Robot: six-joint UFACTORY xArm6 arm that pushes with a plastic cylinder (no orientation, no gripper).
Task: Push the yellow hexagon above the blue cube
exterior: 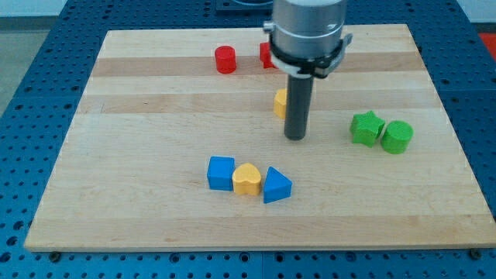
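Risk sits in the push angle: my tip (295, 137), a bare rod holding nothing, stands at the four o'clock side of the half-hidden yellow plastic hexagon (280, 102). The blue plastic cube (221, 173) lies well off at seven o'clock, so an off-centre shove could spin the hexagon away, or carry it into the yellow heart block (247, 179) touching the cube.

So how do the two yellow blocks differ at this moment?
The yellow hexagon sits toward the view's top, mostly hidden behind the rod, just left of my tip; the yellow heart is in full view. The hexagon stands alone; the heart is wedged between the blue cube and blue triangle. Both share the same yellow.
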